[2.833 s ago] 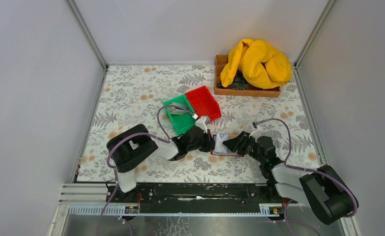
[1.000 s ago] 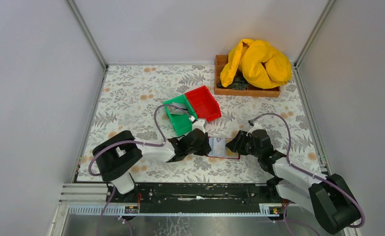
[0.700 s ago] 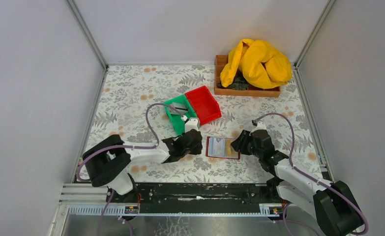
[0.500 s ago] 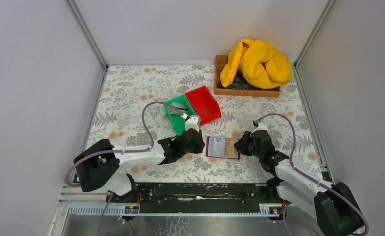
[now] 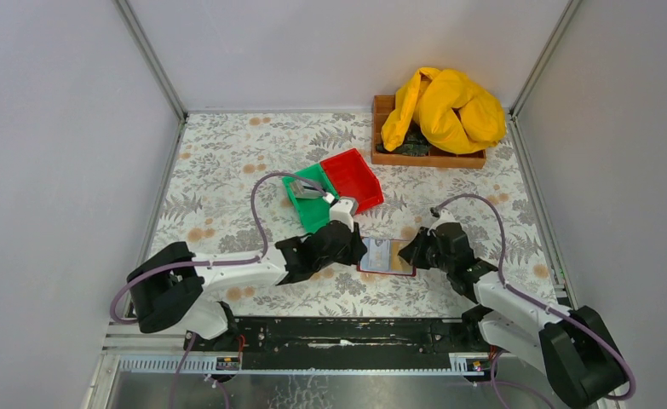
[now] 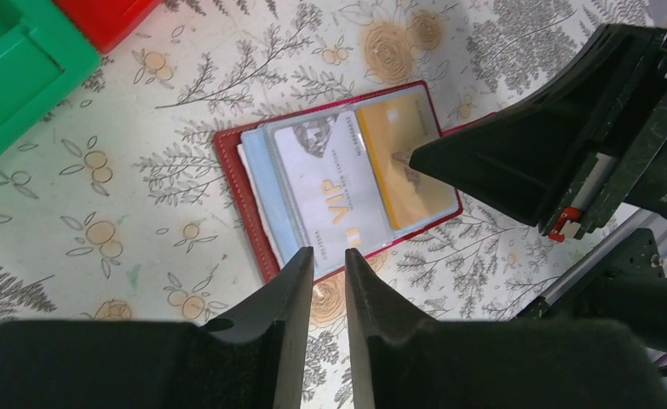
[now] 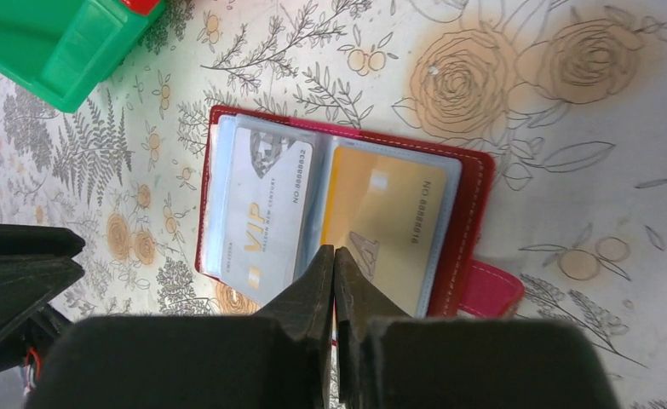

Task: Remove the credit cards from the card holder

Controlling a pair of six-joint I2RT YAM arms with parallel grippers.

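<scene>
Centre-front of floral table (image 5: 227, 162): card holder (image 5: 388, 256), lying open, flat, inner face up. Credit cards in sleeves: silver VIP card (image 6: 325, 183) toward left arm, gold card (image 6: 402, 162) toward right arm. Left gripper (image 6: 328, 257): narrow slit, holding nothing, tips at holder's edge. Right gripper (image 7: 334, 254): fingers pressed together, tip over gold card by fold; contact unclear. Green bin (image 5: 311, 203), red bin (image 5: 353, 177) just behind.

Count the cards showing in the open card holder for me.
2. A silver VIP card sits in the left sleeve of the card holder and a gold card in the right sleeve. Further sleeves lie stacked under the left one, so more cards may be hidden.
</scene>
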